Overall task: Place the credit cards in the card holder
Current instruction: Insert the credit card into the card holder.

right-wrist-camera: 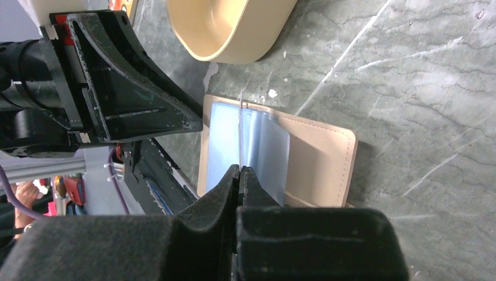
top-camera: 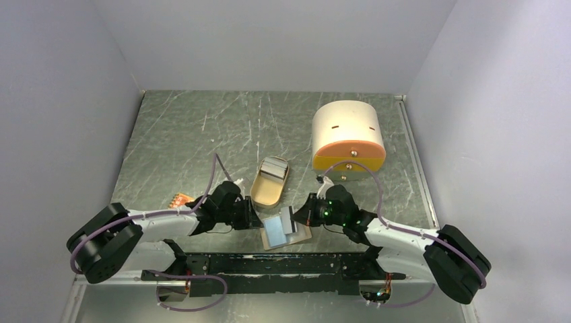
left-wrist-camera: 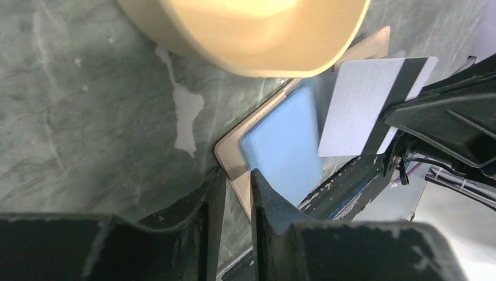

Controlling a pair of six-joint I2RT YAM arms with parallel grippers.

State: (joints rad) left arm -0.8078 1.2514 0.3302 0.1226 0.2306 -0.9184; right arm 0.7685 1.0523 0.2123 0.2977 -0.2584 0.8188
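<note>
The left tool (left-wrist-camera: 237,177) is partly open around the near edge of the card holder (right-wrist-camera: 319,155), with one finger on each side of the tan edge. The card holder lies open and flat on the desk (top-camera: 175,134), between the two tools. A blue card (left-wrist-camera: 283,146) lies flat on the open holder, just past the left tool's tips. I cannot tell if it is tucked into a pocket. The right tool (right-wrist-camera: 240,171) is shut tight on a white card (left-wrist-camera: 362,99) with a dark stripe. It holds the card at a slant, and the far end of the card reaches the blue inside of the holder. A bit farther out from both tools sits an oval tin tray (top-camera: 259,194), just beside the holder. An orange piece (top-camera: 180,200) lies on the desk beside the left arm. Far beyond the right tool stands a big round box (top-camera: 347,124) with an orange front.
</note>
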